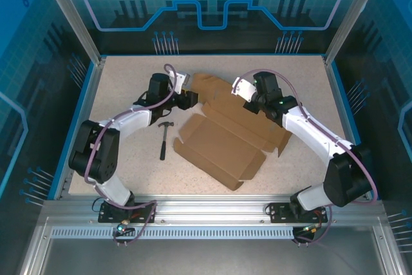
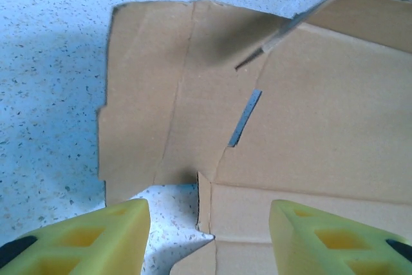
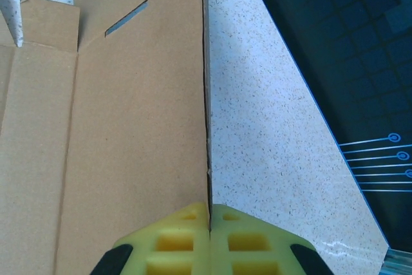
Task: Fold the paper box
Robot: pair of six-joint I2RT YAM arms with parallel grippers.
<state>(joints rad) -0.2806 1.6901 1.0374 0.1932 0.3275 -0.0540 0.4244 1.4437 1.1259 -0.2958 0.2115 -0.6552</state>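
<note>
The paper box (image 1: 222, 143) is a brown cardboard blank lying partly folded mid-table, with its far panels raised. My left gripper (image 1: 190, 100) hovers at the box's far-left corner. In the left wrist view the left gripper (image 2: 209, 239) is open, its yellow fingers (image 2: 96, 239) wide apart over a notch in the cardboard (image 2: 309, 114), holding nothing. My right gripper (image 1: 248, 102) is at the far-right panel. In the right wrist view the right gripper (image 3: 210, 227) is shut on the thin edge of an upright cardboard panel (image 3: 129, 127).
A small black hammer (image 1: 166, 138) lies on the speckled table (image 1: 129, 94) just left of the box. Blue walls (image 1: 95, 88) ring the table. Bare tabletop (image 3: 270, 127) runs along the right of the held panel.
</note>
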